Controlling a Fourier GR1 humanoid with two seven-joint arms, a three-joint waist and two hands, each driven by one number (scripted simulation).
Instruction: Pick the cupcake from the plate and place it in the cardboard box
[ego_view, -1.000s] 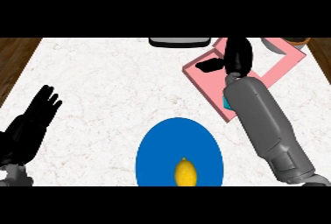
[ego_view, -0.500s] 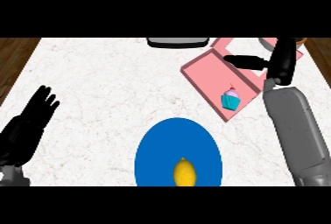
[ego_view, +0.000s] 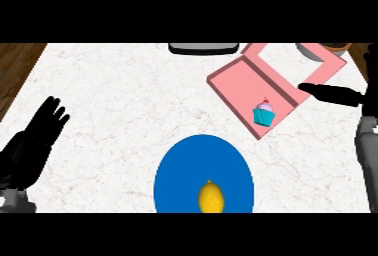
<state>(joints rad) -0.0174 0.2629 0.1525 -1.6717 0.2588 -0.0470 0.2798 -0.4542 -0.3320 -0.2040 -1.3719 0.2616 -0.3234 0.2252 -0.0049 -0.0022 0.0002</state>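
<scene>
My right hand (ego_view: 334, 94): fingers straight, holding nothing, just beside the pink box (ego_view: 244, 85). Left hand (ego_view: 37, 140): fingers spread, upright, at left edge. One cupcake (ego_view: 263, 113), upright inside box. One blue plate (ego_view: 184, 165), one lemon (ego_view: 212, 196) on it.

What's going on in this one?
The cupcake stands inside the open pink box, not on the blue plate, where a yellow fruit lies. The right hand is open at the box's right side, holding nothing. The left hand rests open at the left edge.
</scene>
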